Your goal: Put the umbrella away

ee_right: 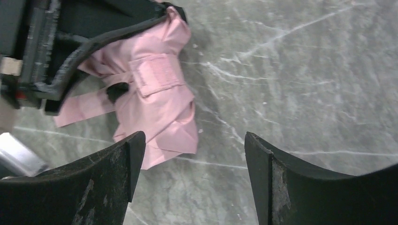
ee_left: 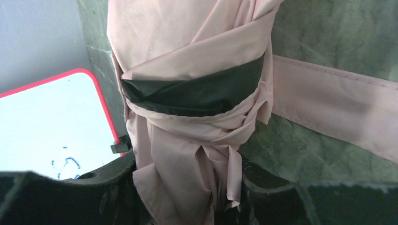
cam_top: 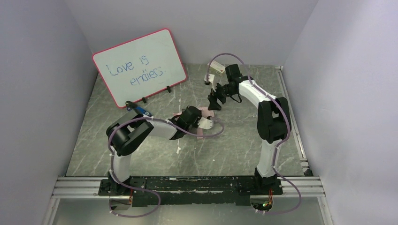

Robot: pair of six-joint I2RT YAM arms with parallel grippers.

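Three pale walls enclose the grey veined table bearing the umbrella.

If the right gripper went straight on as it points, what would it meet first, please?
The right gripper would probably meet the table, just beside the umbrella; depth is unclear.
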